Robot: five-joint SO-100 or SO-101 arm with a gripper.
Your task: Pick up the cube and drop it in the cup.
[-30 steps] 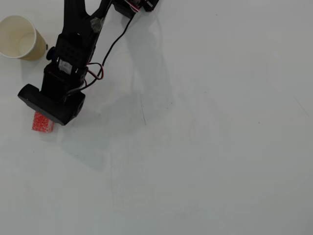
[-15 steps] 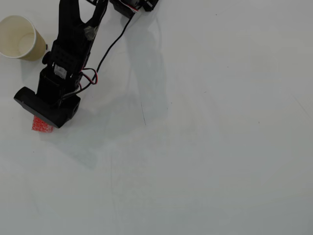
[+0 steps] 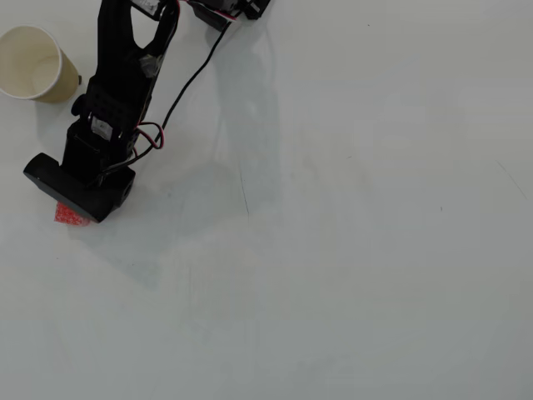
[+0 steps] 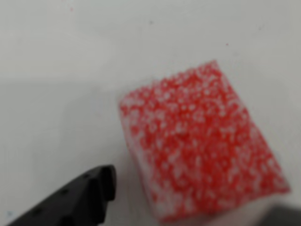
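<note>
Small red foam-like cube speckled with white (image 4: 200,141): resting on the plain white worktop (image 3: 350,250), near the left edge in the overhead view, mostly hidden there beneath the black gripper (image 3: 68,208) so that only a sliver of red (image 3: 71,217) peeks out below the housing. Filling the middle and right of the wrist view, blurred from closeness, sitting skewed rather than square to the frame. One black fingertip (image 4: 84,195) visible low on the left of that view, apart from the cube with bare worktop between; a dark edge at the lower right corner, possibly the other finger, too little shown to be sure. Jaws judged spread wider than the cube and not gripping it, though the exact width cannot be read. Placed this way, probably, to straddle the cube before closing; grasp step apparently in hand, lift and carry not yet done.

Cream-white paper cup with tan outer wall (image 3: 33,62) standing at the upper left of the overhead view, mouth open and white inside, nothing seen in it, well apart from the cube and just beside the black arm (image 3: 121,75). Red and black wires (image 3: 150,137) looping off the arm's side, clear of the cube. Nothing else on the worktop between cube and cup; only the arm's own bulk near the cup, a possible nudge risk on the carry.
</note>
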